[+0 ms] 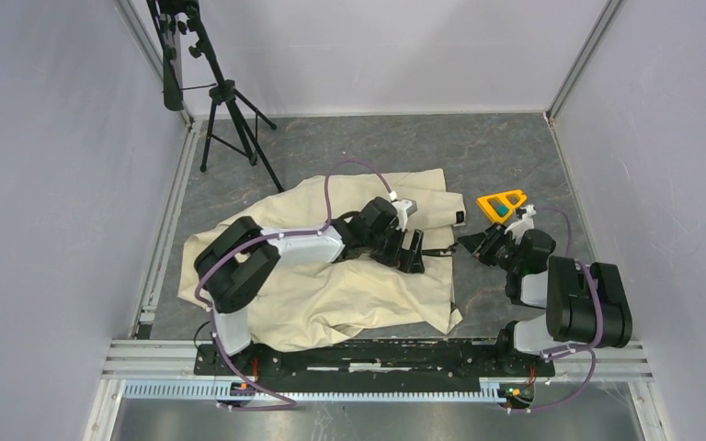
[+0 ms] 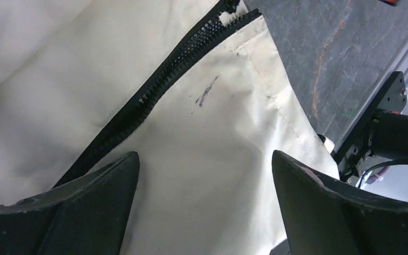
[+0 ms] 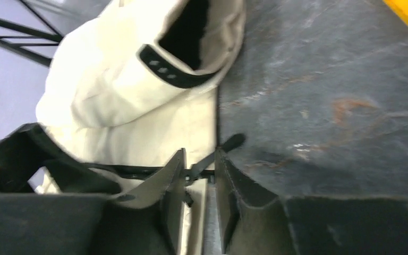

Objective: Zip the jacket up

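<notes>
The jacket (image 1: 331,294) lies spread out and wrinkled on the dark grey, stone-patterned tabletop (image 1: 331,147). It fills the middle and left of the surface, and its right-hand edge ends just short of your right arm. Pale, plain walls (image 1: 55,138) close the table in on three sides, with aluminium posts in the corners and a slotted metal rail (image 1: 331,390) along the near edge where the arm bases are bolted. A black tripod (image 1: 225,101) stands in the far left corner, off the cloth. A yellow tool (image 1: 501,204) sits on bare tabletop just beyond the right arm's wrist.

Your left arm reaches across the jacket, and the left gripper (image 1: 414,250) is near the cloth's right edge. From its wrist camera you see both black fingers (image 2: 101,196) spread wide with only cream fabric between them. The dark zipper (image 2: 154,95) runs diagonally past the left finger. A small dark smudge (image 2: 206,91) marks the cloth beside the teeth.

The right gripper (image 1: 474,246) sits low at the jacket's right edge, facing the left one. In its wrist view the jaws stand only narrowly apart, and a slim black tab (image 3: 228,144) slants across the gap. You cannot tell whether either pad touches it. Beyond lies a folded sleeve with a black snap strap (image 3: 170,71), resting on the tabletop.
</notes>
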Action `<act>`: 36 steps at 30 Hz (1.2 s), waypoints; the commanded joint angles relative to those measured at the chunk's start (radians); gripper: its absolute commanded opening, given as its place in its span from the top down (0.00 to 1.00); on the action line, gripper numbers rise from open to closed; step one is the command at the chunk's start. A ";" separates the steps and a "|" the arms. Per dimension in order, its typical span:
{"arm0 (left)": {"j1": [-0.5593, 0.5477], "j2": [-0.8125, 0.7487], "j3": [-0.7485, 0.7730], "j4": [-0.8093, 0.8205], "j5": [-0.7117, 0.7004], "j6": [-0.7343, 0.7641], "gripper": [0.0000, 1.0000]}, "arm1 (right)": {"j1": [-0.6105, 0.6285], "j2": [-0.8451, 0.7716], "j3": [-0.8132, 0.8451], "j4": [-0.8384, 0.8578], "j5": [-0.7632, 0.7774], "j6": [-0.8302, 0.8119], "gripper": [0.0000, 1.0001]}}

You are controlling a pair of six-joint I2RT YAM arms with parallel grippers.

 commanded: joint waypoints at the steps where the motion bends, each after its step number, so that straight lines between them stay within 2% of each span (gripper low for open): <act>1: 0.005 -0.123 -0.033 0.077 -0.046 0.069 0.00 | 0.003 -0.028 0.047 -0.307 0.130 -0.217 0.52; 2: 0.006 -0.141 -0.050 0.103 -0.050 0.081 0.00 | 0.005 -0.035 0.062 -0.362 0.132 -0.241 0.23; 3: 0.009 -0.153 -0.063 0.122 -0.053 0.086 0.00 | 0.008 -0.049 0.076 -0.413 0.127 -0.268 0.03; 9: 0.013 -0.252 -0.148 0.232 -0.044 0.045 0.00 | 0.008 -0.225 0.050 -0.584 0.075 -0.268 0.02; 11: 0.013 -0.273 -0.165 0.247 -0.047 0.013 0.00 | 0.008 -0.271 0.038 -0.655 0.074 -0.315 0.06; 12: 0.013 -0.281 -0.173 0.259 -0.036 -0.003 0.00 | 0.008 -0.287 0.028 -0.678 0.074 -0.341 0.11; 17: 0.013 -0.312 -0.207 0.283 0.008 -0.066 0.00 | 0.008 -0.315 -0.008 -0.639 -0.053 -0.382 0.37; 21: 0.013 -0.336 -0.208 0.267 0.019 -0.106 0.00 | 0.010 -0.292 -0.045 -0.551 -0.115 -0.347 0.48; 24: 0.013 -0.351 -0.207 0.264 0.024 -0.150 0.00 | 0.012 -0.259 -0.054 -0.519 -0.167 -0.342 0.67; 26: 0.013 -0.353 -0.208 0.276 0.029 -0.168 0.00 | 0.014 -0.274 -0.063 -0.517 -0.158 -0.351 0.74; 31: 0.013 -0.335 -0.203 0.279 0.014 -0.169 0.00 | 0.018 -0.321 -0.079 -0.518 -0.142 -0.365 0.76; 36: 0.013 -0.336 -0.207 0.295 0.037 -0.168 0.01 | 0.022 -0.297 -0.082 -0.430 -0.191 -0.323 0.66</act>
